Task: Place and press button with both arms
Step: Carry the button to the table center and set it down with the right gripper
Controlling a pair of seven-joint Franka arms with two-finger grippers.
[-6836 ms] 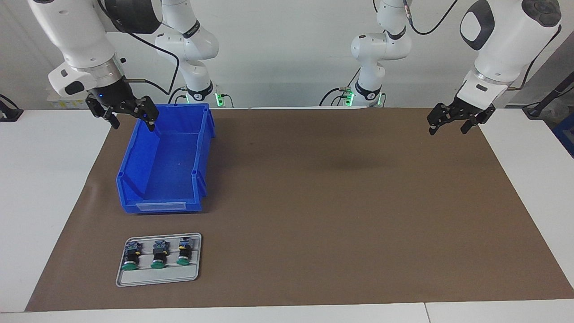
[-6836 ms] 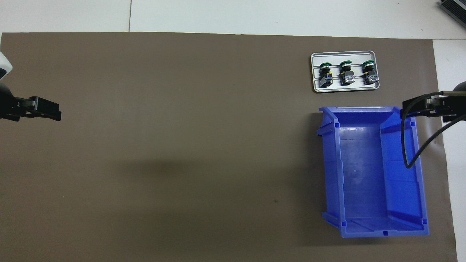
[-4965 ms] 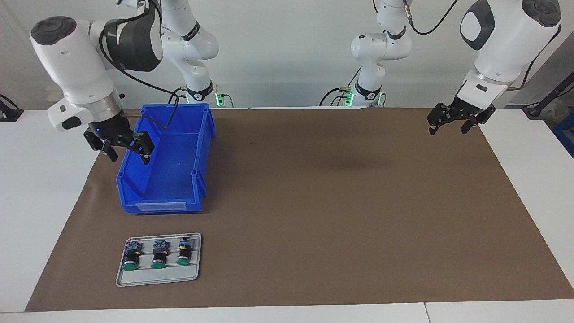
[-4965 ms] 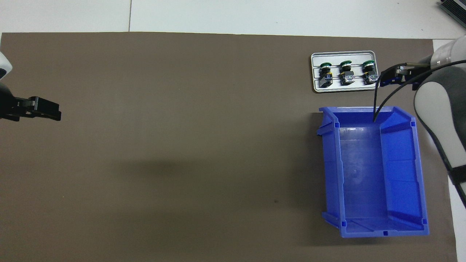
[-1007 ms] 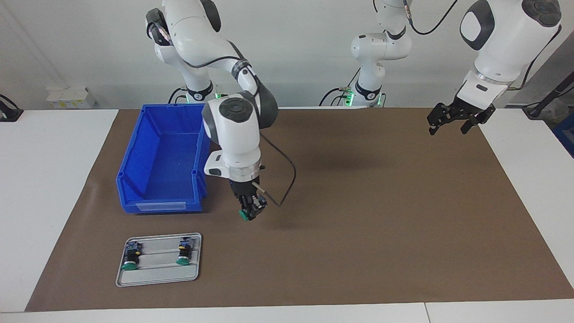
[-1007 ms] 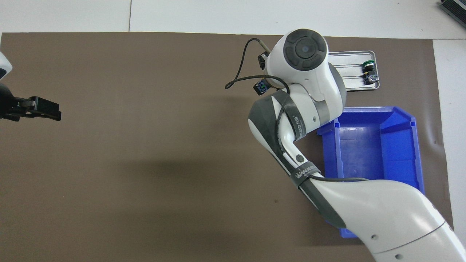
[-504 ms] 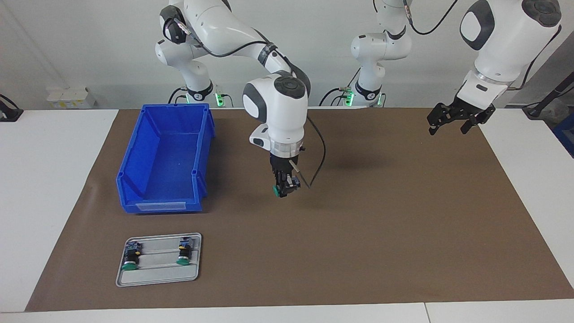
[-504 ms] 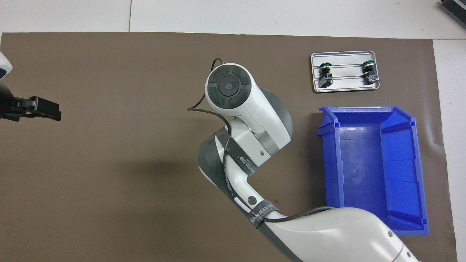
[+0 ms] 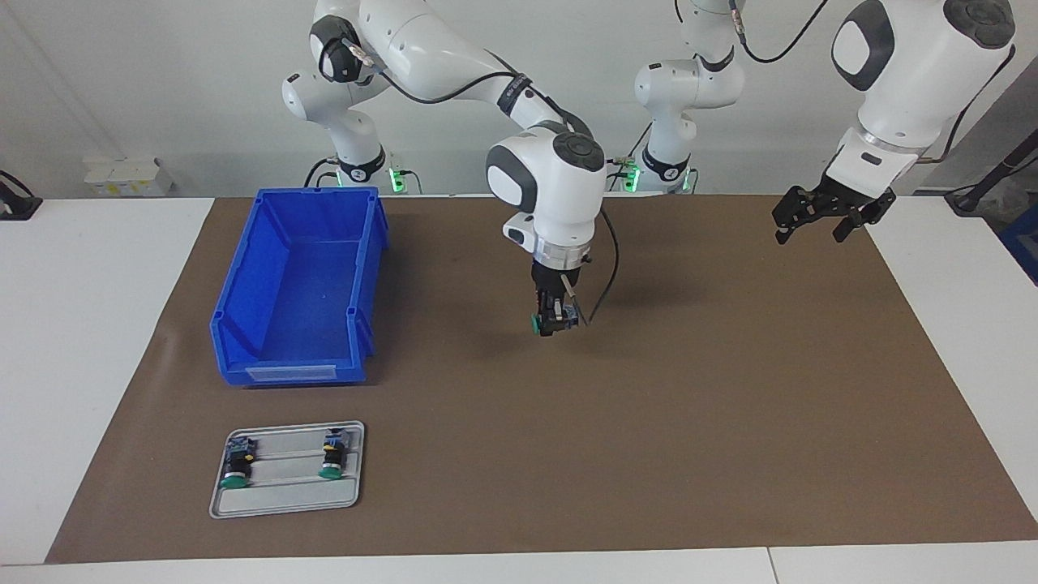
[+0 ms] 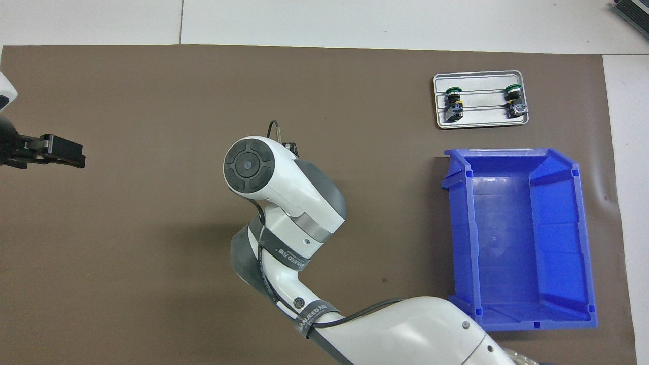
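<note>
The right gripper (image 9: 556, 323) hangs over the middle of the brown surface (image 9: 730, 389), its fingers clamped on the button (image 9: 545, 323): a small push button held sideways, green cap pointing toward the right arm's end, black body between the fingers, blue-grey block only partly visible. It is off the surface. The left gripper (image 9: 819, 217) waits above the middle of the edge at the left arm's end, fingers spread wide. Two more buttons lie in a grey tray (image 9: 285, 503) near the edge away from the robots, beside a blue bin (image 9: 366, 276).
</note>
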